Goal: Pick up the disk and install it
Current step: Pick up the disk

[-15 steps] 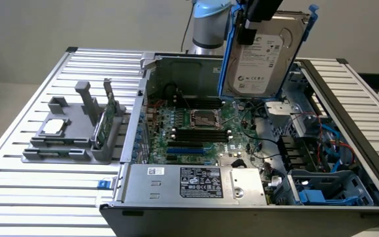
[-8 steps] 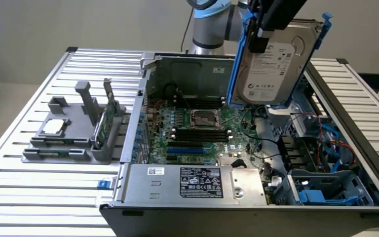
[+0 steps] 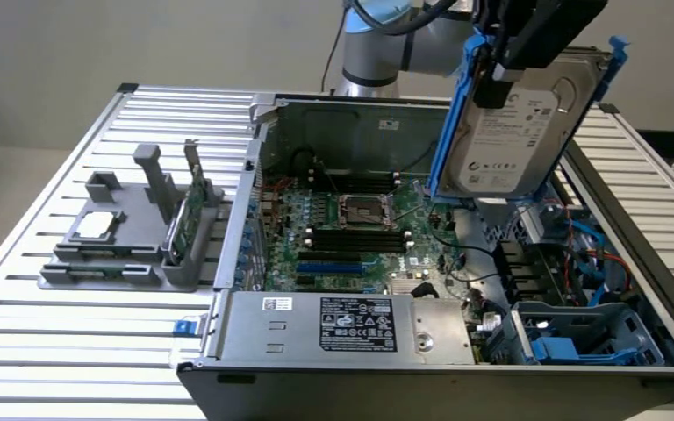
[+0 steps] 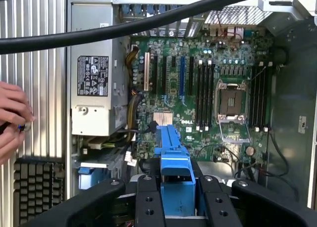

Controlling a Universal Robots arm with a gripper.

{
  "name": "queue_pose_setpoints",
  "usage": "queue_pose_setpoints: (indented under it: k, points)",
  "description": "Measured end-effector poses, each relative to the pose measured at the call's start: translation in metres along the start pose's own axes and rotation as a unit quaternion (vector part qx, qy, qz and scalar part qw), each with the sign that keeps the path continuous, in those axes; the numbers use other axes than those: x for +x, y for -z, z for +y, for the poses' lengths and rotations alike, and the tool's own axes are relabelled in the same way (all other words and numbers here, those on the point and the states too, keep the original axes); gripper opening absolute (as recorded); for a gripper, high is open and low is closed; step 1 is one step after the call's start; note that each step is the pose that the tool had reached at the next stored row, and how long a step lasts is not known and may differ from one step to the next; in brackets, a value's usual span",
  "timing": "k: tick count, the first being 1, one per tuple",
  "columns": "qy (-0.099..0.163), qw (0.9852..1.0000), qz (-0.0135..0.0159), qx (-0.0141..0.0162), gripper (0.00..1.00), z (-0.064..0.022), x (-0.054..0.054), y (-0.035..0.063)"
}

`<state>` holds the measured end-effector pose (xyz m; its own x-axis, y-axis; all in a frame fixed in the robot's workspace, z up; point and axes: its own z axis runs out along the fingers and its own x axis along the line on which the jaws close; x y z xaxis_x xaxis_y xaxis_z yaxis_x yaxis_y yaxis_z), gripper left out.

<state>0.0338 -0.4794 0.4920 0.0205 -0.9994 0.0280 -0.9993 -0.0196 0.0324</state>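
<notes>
Black jaws are grasping the near-upright silver-grey metal disk (image 3: 507,132), blue-railed, by its top edge, above the open grey computer case (image 3: 349,132).

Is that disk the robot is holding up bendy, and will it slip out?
Probably stiff: the disk is metal and hangs straight, no sag. Being metal, it's likely heavy for its size. It might slip, since the pincer grips it by its smooth metal faces.

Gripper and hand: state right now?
Gripper: shut on the disk, above the computer case.
Hand: whether it holds anything cannot be told.
</notes>
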Motion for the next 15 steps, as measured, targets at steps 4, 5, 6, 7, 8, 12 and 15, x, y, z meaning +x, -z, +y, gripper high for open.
queue_pose_setpoints:
  k: [4,5,6,7,8,12,15]
  points:
    - [0.0,1.0,0.0,0.0,0.33,-0.013,0.009,0.0001]
    - [0.0,1.0,0.0,0.0,0.33,-0.0161,0.012,0.0001]
    - [0.0,1.0,0.0,0.0,0.33,-0.0192,0.015,0.0001]
    - [0.0,1.0,0.0,-0.0001,0.33,-0.0218,0.017,0.0001]
    - [0.0,1.0,0.0,-0.0002,0.33,-0.024,0.021,0.0002]
    - [0.0,1.0,0.0001,-0.0009,0.33,-0.0303,0.034,0.0]
    - [0.0,1.0,0.0,-0.0013,0.33,-0.0346,0.045,-0.0002]
